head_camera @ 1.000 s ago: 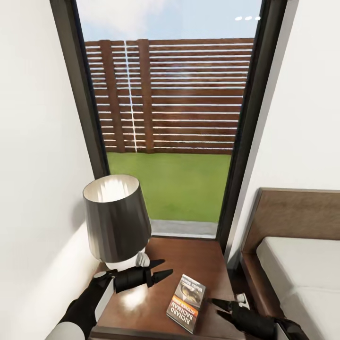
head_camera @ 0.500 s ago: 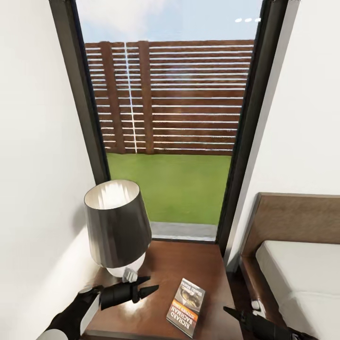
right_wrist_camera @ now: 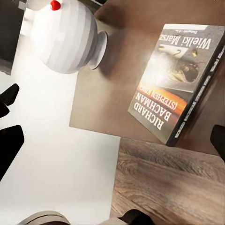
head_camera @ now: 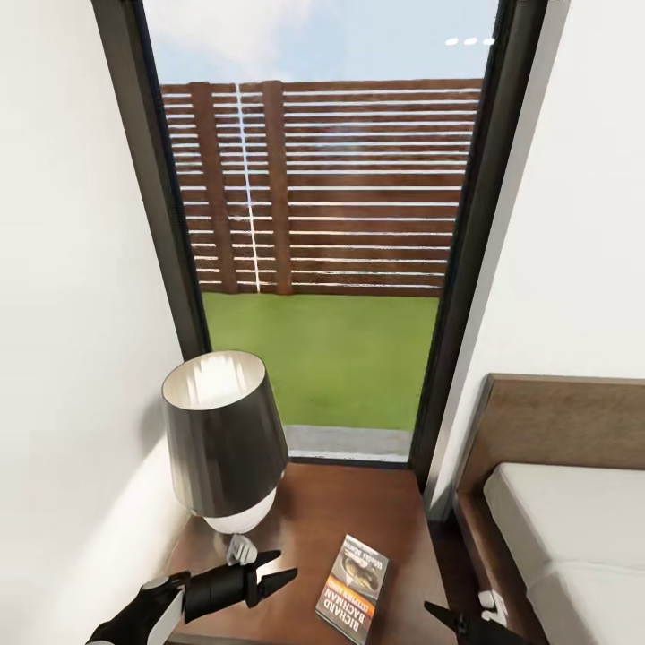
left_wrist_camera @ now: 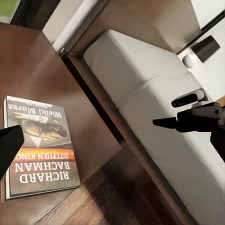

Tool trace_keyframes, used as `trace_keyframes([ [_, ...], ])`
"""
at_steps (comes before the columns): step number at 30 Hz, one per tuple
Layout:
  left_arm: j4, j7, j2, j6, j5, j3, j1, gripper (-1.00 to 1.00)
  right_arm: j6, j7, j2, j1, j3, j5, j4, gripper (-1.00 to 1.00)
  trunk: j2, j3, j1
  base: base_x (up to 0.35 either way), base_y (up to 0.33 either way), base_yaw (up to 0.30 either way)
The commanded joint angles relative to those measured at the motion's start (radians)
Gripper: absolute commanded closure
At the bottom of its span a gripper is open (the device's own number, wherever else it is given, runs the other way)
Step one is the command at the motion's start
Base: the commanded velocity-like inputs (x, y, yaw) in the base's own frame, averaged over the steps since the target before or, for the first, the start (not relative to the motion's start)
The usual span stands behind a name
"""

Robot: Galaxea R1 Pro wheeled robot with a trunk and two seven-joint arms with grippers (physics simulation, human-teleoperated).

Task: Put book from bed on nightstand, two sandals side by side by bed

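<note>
The book [head_camera: 356, 587] lies flat, cover up, on the front right part of the nightstand [head_camera: 358, 502], and it also shows in the wrist views [left_wrist_camera: 40, 150] [right_wrist_camera: 176, 79]. My left gripper [head_camera: 285, 564] hovers open just left of the book, holding nothing. My right gripper [head_camera: 445, 618] is at the bottom edge, right of the book and off the nightstand's corner, with its fingers spread and empty. The bed [head_camera: 555, 520] with its pale mattress and brown headboard stands to the right. The sandals are out of view.
A dark-shaded lamp [head_camera: 224, 434] with a white base [right_wrist_camera: 65, 35] takes up the nightstand's left side, close to my left gripper. A white wall is at the left. A tall dark-framed window [head_camera: 322, 224] stands behind. Wood floor [right_wrist_camera: 164, 187] lies before the nightstand.
Both grippers have drawn back toward me, away from the book, which stays on the nightstand. The view has shifted up a little.
</note>
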Motion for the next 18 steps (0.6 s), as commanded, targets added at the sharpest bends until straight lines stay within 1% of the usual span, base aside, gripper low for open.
trace_keyframes([
  [1,0.001,-0.001,0.001,-0.004,0.004,-0.003,-0.001,-1.0,0.01,0.002,0.0,0.0,0.003,-0.009,0.001,-1.0,0.007,0.002,-0.004,0.0,0.0,0.0],
  [4,0.003,-0.001,0.001,-0.004,0.003,-0.004,-0.001,-1.0,0.008,0.002,0.0,0.0,0.003,-0.009,0.003,-1.0,0.028,0.012,-0.016,0.0,0.0,0.0],
  [6,0.028,-0.001,0.001,-0.006,0.003,-0.004,-0.001,-1.0,0.003,0.002,0.0,0.0,0.003,-0.008,0.004,-1.0,0.042,0.018,-0.023,0.0,0.0,0.0],
  [8,0.053,0.011,0.001,-0.018,0.003,-0.004,-0.001,-1.0,-0.027,0.001,0.0,0.0,0.003,-0.008,0.007,-1.0,0.056,0.024,-0.031,0.0,0.0,0.0],
  [10,0.093,0.05,0.003,-0.052,0.003,-0.003,-0.001,-1.0,-0.07,0.0,0.0,0.0,0.003,-0.007,0.017,-1.0,0.07,0.03,-0.039,0.0,0.0,0.0],
  [13,0.183,0.116,0.011,-0.13,0.003,-0.004,-0.001,-1.0,-0.106,-0.002,0.0,0.0,0.003,-0.007,0.09,-1.0,0.091,0.04,-0.05,0.0,0.0,0.0],
  [15,0.236,0.14,0.013,-0.175,0.003,-0.005,-0.001,-1.0,-0.12,-0.003,0.0,0.0,0.003,-0.007,0.143,-1.0,0.105,0.046,-0.058,0.0,0.0,0.0],
  [17,0.272,0.153,0.015,-0.194,0.003,-0.004,-0.001,-1.0,-0.146,-0.004,0.0,0.0,0.003,-0.007,0.167,-1.0,0.119,0.052,-0.065,0.0,0.0,0.0],
  [18,0.299,0.167,0.018,-0.205,0.003,-0.004,-0.001,-1.0,-0.188,-0.004,0.0,0.001,0.003,-0.007,0.186,-1.0,0.126,0.056,-0.069,0.0,0.0,0.0],
])
